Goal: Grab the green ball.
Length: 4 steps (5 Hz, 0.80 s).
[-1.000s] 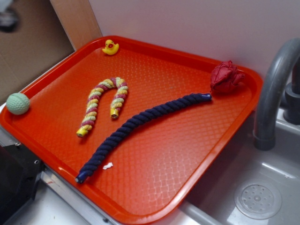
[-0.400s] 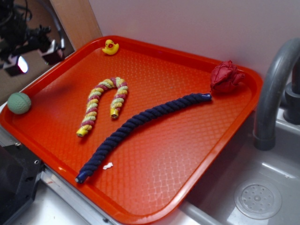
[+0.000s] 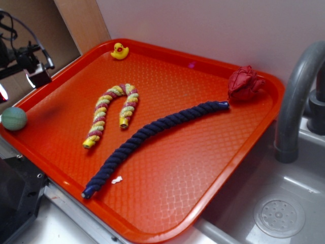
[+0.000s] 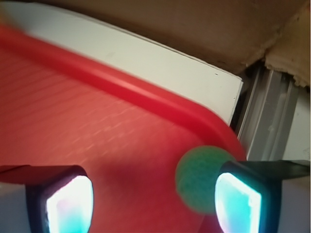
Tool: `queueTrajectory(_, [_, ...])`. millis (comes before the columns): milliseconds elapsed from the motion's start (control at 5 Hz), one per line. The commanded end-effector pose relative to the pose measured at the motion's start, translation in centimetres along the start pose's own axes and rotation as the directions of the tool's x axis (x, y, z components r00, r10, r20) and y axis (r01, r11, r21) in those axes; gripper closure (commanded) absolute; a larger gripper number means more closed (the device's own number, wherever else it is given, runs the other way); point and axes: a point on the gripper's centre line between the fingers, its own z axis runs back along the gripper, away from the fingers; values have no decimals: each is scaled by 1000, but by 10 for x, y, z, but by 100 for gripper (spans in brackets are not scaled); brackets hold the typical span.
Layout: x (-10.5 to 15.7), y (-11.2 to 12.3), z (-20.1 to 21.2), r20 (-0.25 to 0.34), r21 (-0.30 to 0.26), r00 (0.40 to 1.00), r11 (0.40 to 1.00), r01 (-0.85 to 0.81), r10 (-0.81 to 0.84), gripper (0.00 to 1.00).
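In the wrist view the gripper (image 4: 154,201) hangs with its jaws spread wide and nothing between them, and the green ball (image 4: 201,177) sits just inside the right-hand finger (image 4: 238,203) rather than centred in the gap. The ball rests at the rounded corner of the red tray (image 3: 213,152), against the raised rim, well apart from the striped rope (image 3: 109,113), the blue rope (image 3: 152,140), the red cloth lump (image 3: 245,83) and the yellow duck (image 3: 120,51) farther back. It looks light and somewhat soft, though the blur hides its surface, so it would likely roll if nudged off-centre; the safest hold is across its widest middle.
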Motion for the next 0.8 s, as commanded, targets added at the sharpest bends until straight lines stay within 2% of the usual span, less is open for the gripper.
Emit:
queueTrajectory(0, [-8, 31, 4, 22, 86, 999, 996, 24, -26, 0])
queueTrajectory(200, [-6, 46, -3, 67, 143, 997, 990, 20, -29, 0])
queueTrajectory(400, [5, 46, -27, 79, 157, 995, 987, 42, -55, 0])
queueTrajectory(600, [3, 40, -41, 65, 172, 994, 982, 78, -90, 42])
